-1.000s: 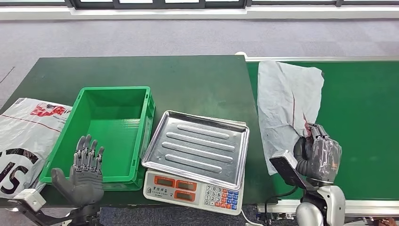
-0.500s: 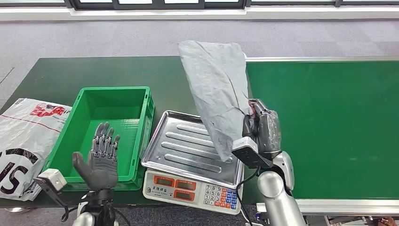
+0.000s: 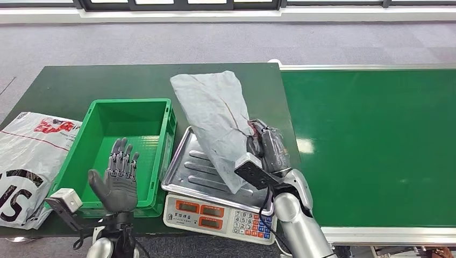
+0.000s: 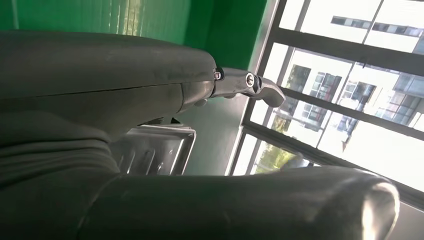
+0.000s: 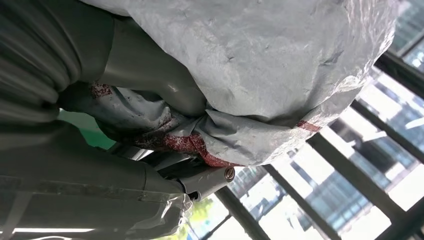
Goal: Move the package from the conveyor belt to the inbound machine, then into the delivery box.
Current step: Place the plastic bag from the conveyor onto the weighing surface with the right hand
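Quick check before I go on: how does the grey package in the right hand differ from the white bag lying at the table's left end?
The grey package is plain and crumpled, with only some red near the grip; the white bag carries red and large black print. The grey package is held up by the right hand above the scale's steel tray; the white bag lies flat on the table beside the green bin, untouched. Both are soft plastic mailers.

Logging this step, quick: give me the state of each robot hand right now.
Left robot hand: open, fingers spread, holding nothing, over the green bin.
Right robot hand: holding the grey package above the scale tray.
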`<state>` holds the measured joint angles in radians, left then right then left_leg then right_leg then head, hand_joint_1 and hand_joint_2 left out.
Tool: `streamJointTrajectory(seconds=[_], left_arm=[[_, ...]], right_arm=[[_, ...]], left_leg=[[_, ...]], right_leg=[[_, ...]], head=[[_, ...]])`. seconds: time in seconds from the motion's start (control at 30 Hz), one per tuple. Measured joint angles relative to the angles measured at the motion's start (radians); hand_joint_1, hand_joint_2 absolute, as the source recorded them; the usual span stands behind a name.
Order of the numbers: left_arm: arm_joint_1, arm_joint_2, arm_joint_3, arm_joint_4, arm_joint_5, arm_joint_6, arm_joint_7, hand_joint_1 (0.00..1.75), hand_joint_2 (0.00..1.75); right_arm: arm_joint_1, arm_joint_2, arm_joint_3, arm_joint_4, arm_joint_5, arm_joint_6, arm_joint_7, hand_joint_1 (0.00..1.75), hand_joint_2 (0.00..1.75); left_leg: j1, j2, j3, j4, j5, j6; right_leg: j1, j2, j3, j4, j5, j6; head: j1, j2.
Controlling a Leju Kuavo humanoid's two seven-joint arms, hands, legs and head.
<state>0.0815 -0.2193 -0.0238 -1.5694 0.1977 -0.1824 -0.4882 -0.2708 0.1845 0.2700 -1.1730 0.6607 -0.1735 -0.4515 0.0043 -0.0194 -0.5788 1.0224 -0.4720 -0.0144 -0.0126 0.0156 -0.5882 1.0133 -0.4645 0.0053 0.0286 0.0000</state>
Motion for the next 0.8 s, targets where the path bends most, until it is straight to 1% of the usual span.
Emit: streamJointTrajectory(seconds=[0.1,0.2,0.23,0.33,0.37,0.4,0.53,0.67,0.8], left_arm=[[-0.002,0.001,-0.006,0.001,-0.011,0.030,-0.002,0.00,0.00],[-0.002,0.001,-0.007,0.001,-0.023,0.060,-0.001,0.00,0.00],[-0.002,0.001,-0.007,0.001,-0.027,0.070,0.000,0.00,0.00],[-0.002,0.001,-0.008,0.001,-0.034,0.088,0.006,0.00,0.00],[-0.003,0.001,-0.010,0.001,-0.035,0.091,0.009,0.00,0.00],[-0.004,0.001,-0.012,0.001,-0.036,0.093,0.011,0.00,0.00],[-0.007,0.002,-0.017,0.000,-0.037,0.096,0.012,0.00,0.00],[-0.006,0.003,-0.017,-0.007,-0.033,0.096,0.010,0.00,0.00],[-0.006,0.003,-0.017,-0.014,-0.040,0.113,-0.007,0.00,0.00]], right_arm=[[-0.018,0.007,0.012,0.068,0.006,0.017,0.022,1.75,1.75],[-0.038,0.011,0.022,0.135,0.007,0.045,0.062,1.75,1.75],[-0.045,0.012,0.024,0.157,0.006,0.057,0.078,1.34,1.75],[-0.061,0.013,0.027,0.216,0.001,0.090,0.110,0.03,1.75],[-0.065,0.013,0.028,0.232,-0.001,0.099,0.114,0.00,1.75],[-0.068,0.013,0.030,0.247,-0.003,0.105,0.116,0.00,1.75],[-0.068,0.013,0.040,0.274,0.001,0.111,0.117,0.00,0.00],[-0.040,0.007,0.052,0.222,0.000,0.126,0.128,0.00,1.75],[0.005,-0.004,0.055,0.118,-0.073,0.183,0.091,0.00,1.75]], left_leg=[[0.000,0.000,0.000,0.000,0.000,0.000],[0.000,0.000,0.000,0.000,0.000,0.000],[0.000,0.000,0.000,0.000,0.000,0.000],[0.000,0.000,0.000,0.000,0.000,0.000],[0.000,0.000,0.000,0.000,0.000,0.000],[0.000,0.000,0.000,0.000,0.000,0.000],[0.000,0.000,0.000,0.000,0.000,0.000],[0.000,0.000,-0.001,0.000,0.000,0.000],[0.000,0.000,-0.001,0.000,0.000,0.000]], right_leg=[[0.000,0.000,0.000,0.000,0.000,0.000],[0.000,0.000,0.000,0.000,0.000,0.000],[0.000,0.000,0.000,0.000,0.000,0.000],[0.000,0.000,0.000,0.000,0.000,0.000],[0.000,0.000,0.000,0.000,0.000,0.000],[0.000,0.000,0.000,0.000,0.000,0.000],[0.000,0.000,-0.001,0.000,0.000,0.000],[0.000,0.000,-0.001,0.000,0.000,0.000],[0.000,0.000,-0.001,0.000,0.000,0.000]], head=[[0.000,0.000],[0.000,0.000],[0.000,0.000],[0.000,0.000],[0.000,0.000],[0.000,0.000],[0.000,0.000],[0.000,0.000],[0.000,0.000]])
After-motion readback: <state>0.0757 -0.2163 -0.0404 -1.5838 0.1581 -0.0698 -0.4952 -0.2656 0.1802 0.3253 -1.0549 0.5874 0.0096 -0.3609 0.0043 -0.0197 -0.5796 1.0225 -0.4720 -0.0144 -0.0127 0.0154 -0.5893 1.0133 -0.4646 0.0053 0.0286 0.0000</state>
